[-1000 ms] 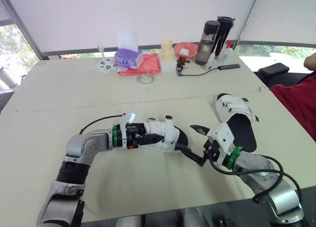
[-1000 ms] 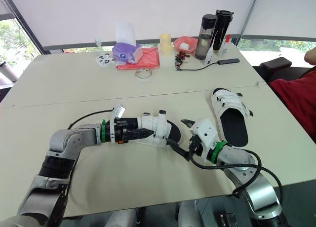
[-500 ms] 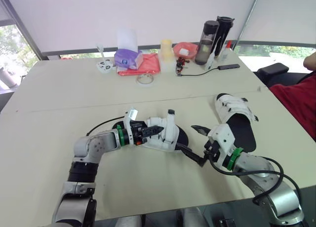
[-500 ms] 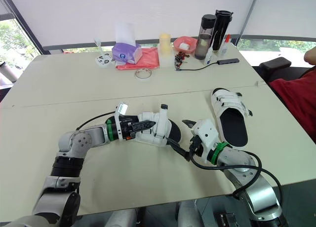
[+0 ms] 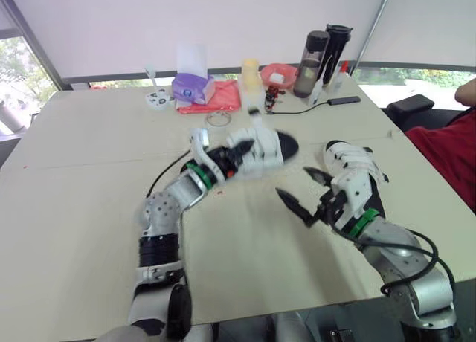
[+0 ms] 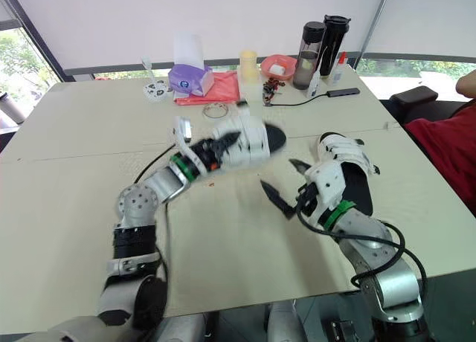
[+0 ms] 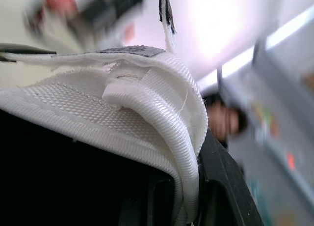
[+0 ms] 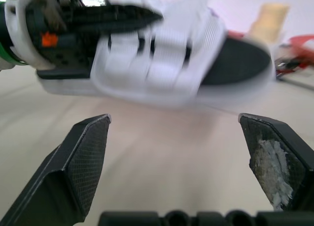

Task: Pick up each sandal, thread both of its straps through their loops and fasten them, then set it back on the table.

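Left gripper (image 5: 229, 158) pinches the white strapped sandal with black footbed (image 5: 262, 149) between its jaws, holding it in the air over the middle of the beige table (image 5: 82, 141). Right gripper (image 5: 295, 184) hovers over the table too, jaws spread wide, empty. Right wrist view catches the sandal side-on, straps in a row; left wrist view, close woven webbing and a black-tipped strap end (image 7: 166, 17) sticking up. A second matching sandal (image 5: 358, 166) lies flat near the table's right edge.

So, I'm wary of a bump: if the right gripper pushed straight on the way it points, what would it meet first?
Probably the lifted sandal held by the left gripper; it sits ahead of the open right gripper, though the gap's depth is unclear.
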Motion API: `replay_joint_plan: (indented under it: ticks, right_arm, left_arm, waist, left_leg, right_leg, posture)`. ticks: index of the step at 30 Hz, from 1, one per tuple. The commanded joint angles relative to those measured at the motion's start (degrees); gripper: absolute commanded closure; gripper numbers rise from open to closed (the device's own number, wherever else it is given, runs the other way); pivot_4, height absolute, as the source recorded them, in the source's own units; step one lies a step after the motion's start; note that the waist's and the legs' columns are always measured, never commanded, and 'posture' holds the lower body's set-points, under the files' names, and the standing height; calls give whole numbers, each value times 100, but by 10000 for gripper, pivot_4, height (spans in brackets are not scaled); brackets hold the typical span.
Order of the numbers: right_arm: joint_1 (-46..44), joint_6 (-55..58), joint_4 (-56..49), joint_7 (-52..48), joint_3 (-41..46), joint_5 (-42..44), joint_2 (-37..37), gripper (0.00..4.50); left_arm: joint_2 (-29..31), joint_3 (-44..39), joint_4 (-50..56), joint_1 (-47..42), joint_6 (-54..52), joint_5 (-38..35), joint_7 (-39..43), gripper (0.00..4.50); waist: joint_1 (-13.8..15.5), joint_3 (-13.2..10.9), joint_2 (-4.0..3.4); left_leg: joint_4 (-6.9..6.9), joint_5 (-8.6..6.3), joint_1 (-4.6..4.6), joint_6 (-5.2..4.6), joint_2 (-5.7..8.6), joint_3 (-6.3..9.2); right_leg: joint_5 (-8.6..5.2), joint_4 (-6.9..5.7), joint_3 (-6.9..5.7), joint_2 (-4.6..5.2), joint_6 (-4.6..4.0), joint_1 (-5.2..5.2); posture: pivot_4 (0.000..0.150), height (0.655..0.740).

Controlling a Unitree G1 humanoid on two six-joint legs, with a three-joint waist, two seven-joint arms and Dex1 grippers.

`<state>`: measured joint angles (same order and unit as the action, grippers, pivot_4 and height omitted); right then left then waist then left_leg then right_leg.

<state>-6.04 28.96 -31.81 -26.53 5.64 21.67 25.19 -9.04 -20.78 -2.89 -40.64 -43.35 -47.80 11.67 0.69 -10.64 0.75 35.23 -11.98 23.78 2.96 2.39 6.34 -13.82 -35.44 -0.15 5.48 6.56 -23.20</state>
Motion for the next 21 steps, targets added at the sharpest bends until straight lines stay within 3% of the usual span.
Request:
replay_joint_plan:
  ticks: [1,6,10,17,18,21]
  right_arm:
    - [-166,-174,58,25,101,63,-49,0]
    - [-279,-264,229,-50,-55,-17,-33,0]
    - [-337,-285,267,-74,-140,-47,-27,0]
    - [-284,-341,266,-129,-129,-82,53,0]
    - [-272,-343,259,-126,-132,-83,48,0]
    - [-229,-357,239,-129,-170,-98,35,0]
  left_arm:
    - [-481,-545,-649,-681,1829,252,-980,44793]
    - [-539,-1185,-2681,-1594,3467,42,-1604,44793]
    - [-432,-1190,-3590,-1905,4228,265,-1529,44793]
    - [-534,-979,-3828,-1512,4660,596,-1990,44793]
    - [-549,-942,-3802,-1457,4670,624,-2008,35940]
    - [-573,-900,-3738,-1383,4601,582,-1971,22875]
  waist:
    - [-5,1,-1]
    - [48,-2,4]
    - [100,-5,9]
    - [69,-8,13]
    - [58,-8,13]
    - [6,-7,13]
  left_leg:
    - [-2,0,-4,0,0,-1]
    - [-1,0,-4,-1,0,-1]
    - [12,1,20,-2,12,3]
    - [14,1,28,-2,13,6]
    - [14,1,28,-2,13,6]
    - [16,1,27,-2,13,6]
  right_leg:
    - [1,-2,0,-2,2,0]
    - [2,-1,0,-6,4,2]
    - [16,21,0,-4,35,3]
    - [20,17,0,-5,41,-8]
    - [20,16,0,-5,41,-7]
    - [20,14,0,-5,41,-6]
  posture:
    - [1500,7400]
    - [1500,7400]
    - [1500,7400]
    - [1500,7400]
    - [1500,7400]
    - [1500,7400]
